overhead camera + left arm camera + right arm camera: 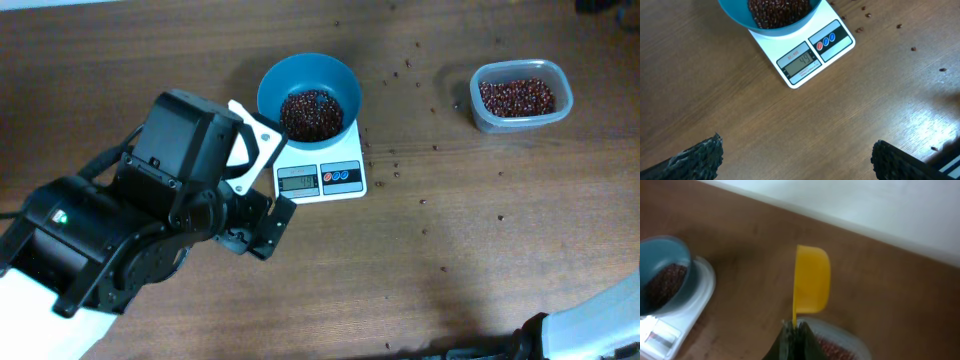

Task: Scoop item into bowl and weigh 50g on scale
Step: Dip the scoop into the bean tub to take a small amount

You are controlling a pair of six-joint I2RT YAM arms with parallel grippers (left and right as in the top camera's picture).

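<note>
The teal bowl (pixel 308 78) stands on the white scale (pixel 322 180) and holds a heap of dark reddish-brown beans (pixel 311 113). In the left wrist view the scale's display (pixel 799 62) shows what looks like 49. My left gripper (pixel 797 155) hangs open over bare table just in front of the scale, nothing between its fingers. My right gripper (pixel 796 327) is shut on the thin handle of a yellow scoop (pixel 812 285), which is turned on its side. I cannot see inside the scoop. It is held apart from the bowl (pixel 662 270), off to that bowl's right.
A clear tub (pixel 521 96) of beans stands at the back right, and its rim (pixel 840 332) shows under the right fingers. Loose beans (pixel 400 160) lie scattered on the wood right of the scale. The bulky left arm (pixel 130 240) covers the table's left side.
</note>
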